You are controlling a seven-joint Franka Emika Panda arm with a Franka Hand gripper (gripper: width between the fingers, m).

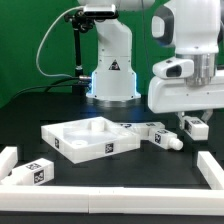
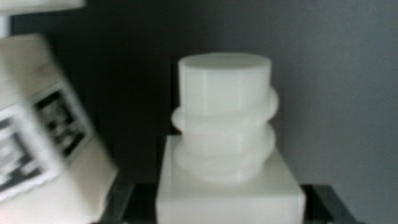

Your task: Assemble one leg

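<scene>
Leg (image 2: pixel 222 130) apparently clamped in the tool (image 1: pixel 194 123), near white panel (image 1: pixel 62 141).

Looks like a robotics lab: white robot arm (image 1: pixel 110 65) on a black surface (image 1: pixel 50 108), green curtain backdrop (image 1: pixel 25 40), square tag markers (image 1: pixel 38 172).

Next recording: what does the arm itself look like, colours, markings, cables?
The arm is glossy white with rounded links; its base carries a triangular sticker. A black cable runs beside it. The gripper has a boxy white body and black fingers.

Gripper (image 1: pixel 193 127) vert., tight on leg (image 2: pixel 222 112)
</scene>
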